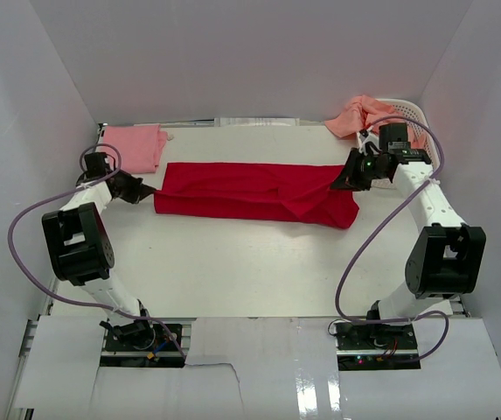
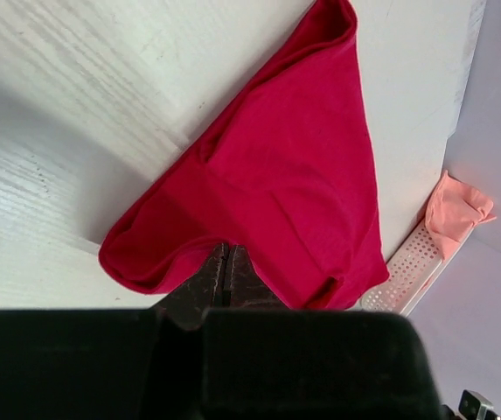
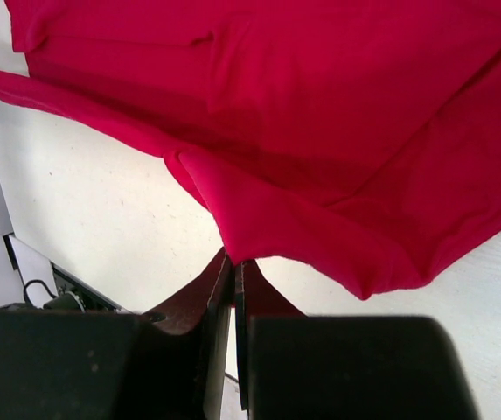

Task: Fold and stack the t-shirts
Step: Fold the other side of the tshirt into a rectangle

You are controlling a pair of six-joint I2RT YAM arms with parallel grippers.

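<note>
A bright red t-shirt (image 1: 250, 192) lies stretched in a long band across the middle of the table. My left gripper (image 1: 151, 190) is shut on its left end, the red cloth (image 2: 285, 175) running away from the closed tips (image 2: 226, 249). At the shirt's right end my right gripper (image 1: 339, 181) is shut on a fold of the same red cloth (image 3: 320, 114), pinched at the tips (image 3: 234, 261). A folded light pink t-shirt (image 1: 134, 146) lies flat at the back left. A salmon-orange t-shirt (image 1: 359, 114) hangs crumpled over the basket at the back right.
A white latticed basket (image 1: 407, 118) stands in the back right corner, also seen as a perforated rim (image 2: 412, 267) in the left wrist view. White walls close in the table on three sides. Purple cables loop beside both arms.
</note>
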